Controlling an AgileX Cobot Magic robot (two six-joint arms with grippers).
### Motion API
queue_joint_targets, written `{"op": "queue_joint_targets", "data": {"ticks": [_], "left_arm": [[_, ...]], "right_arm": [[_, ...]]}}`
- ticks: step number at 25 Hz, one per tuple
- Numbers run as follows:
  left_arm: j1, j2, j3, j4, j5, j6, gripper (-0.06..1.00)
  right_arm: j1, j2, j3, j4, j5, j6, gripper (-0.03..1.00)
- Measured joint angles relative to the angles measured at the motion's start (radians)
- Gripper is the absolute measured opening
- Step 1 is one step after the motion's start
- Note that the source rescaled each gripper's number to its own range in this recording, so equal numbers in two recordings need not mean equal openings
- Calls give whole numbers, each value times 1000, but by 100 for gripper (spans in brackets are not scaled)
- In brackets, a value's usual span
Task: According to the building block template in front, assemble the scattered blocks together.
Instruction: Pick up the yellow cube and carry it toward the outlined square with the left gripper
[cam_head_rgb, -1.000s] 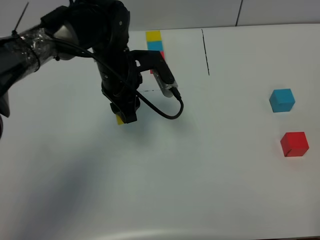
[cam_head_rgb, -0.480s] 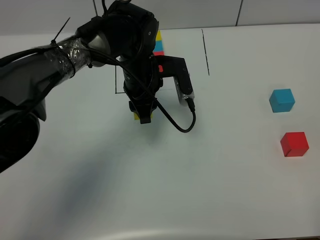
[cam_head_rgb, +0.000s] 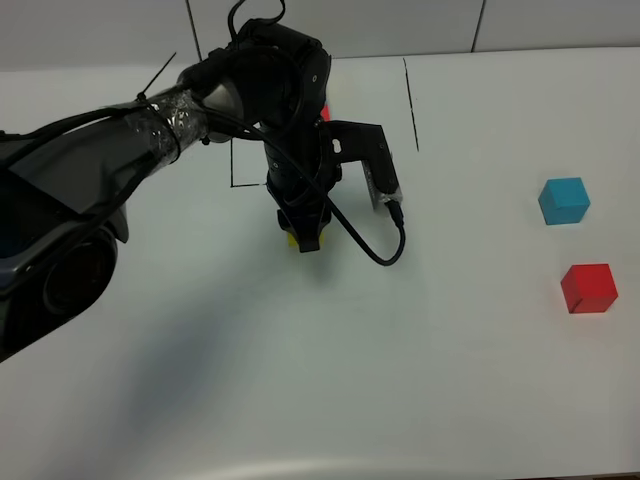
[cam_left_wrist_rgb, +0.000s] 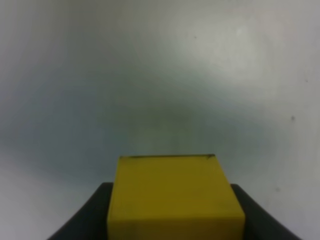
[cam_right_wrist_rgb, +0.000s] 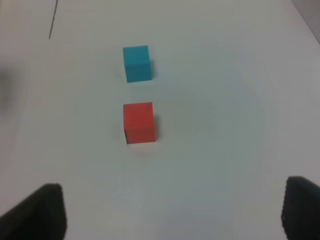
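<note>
Placement step, I'd say: left gripper (cam_head_rgb: 305, 236) is pinching the small yellow cube (cam_left_wrist_rgb: 175, 195) just in front of the black-outlined block template (cam_head_rgb: 324, 113), which the black arm (cam_head_rgb: 250, 90) is mostly hiding. Next it's needing a gentle set-down. Over right, one cyan cube (cam_head_rgb: 565, 200) and one red cube (cam_head_rgb: 588, 288) are sitting loose, with right gripper (cam_right_wrist_rgb: 175, 220) hanging spread wide. Two loose cubes, one template.

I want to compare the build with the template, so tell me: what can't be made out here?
Black-framed building block template: exterior high view, the left arm covers it; only a red sliver and part of the outline show.
Small yellow cube: exterior high view, the left gripper hides most of it; left wrist view, the frame edge cuts off its lower part, so whether it is set down is unclear.
Right gripper: right wrist view, only blurred fingertip ends at the edge.
</note>
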Motion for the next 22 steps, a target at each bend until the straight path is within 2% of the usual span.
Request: {"op": "queue_joint_targets", "data": {"ticks": [18,20,22], "left_arm": [[0,52,-4,5,-30,1,1],[0,54,-4,6,-31,1,10],[0,56,-4,6,-32,1,29]], "right_arm": [[0,0,0,0,0,0,75],[0,0,0,0,0,0,75],[0,0,0,0,0,0,75]]}}
